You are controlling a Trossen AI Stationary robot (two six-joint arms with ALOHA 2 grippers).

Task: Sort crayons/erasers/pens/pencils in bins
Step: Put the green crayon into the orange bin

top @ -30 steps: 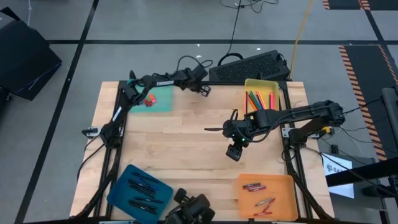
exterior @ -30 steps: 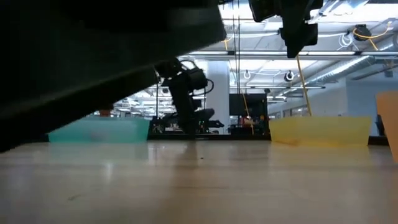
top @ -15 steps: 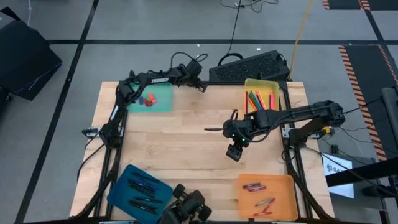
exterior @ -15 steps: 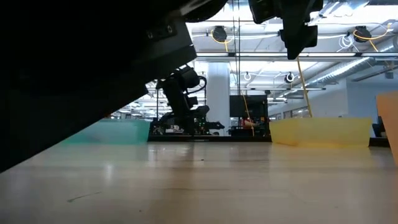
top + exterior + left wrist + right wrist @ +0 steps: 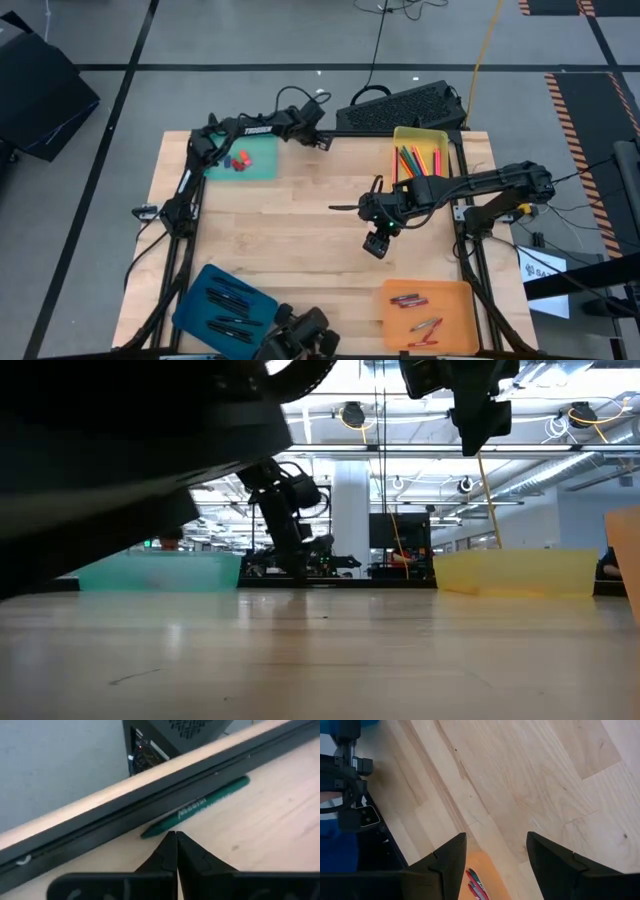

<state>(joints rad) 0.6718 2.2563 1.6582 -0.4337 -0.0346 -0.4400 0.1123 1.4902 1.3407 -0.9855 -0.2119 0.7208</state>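
I have the left gripper up at the far edge of the worktop, between the teal bin and the yellow bin. Its fingers are pressed together with nothing between them, tips just short of a green crayon that lies along the dark rail at that far edge.

My right gripper hangs above the bare middle of the worktop, fingers spread apart and empty.

Erasers sit in the teal bin at the far left corner, pencils in the yellow bin at the far right, pens in the dark blue bin at the near left, crayons in the orange bin at the near right.
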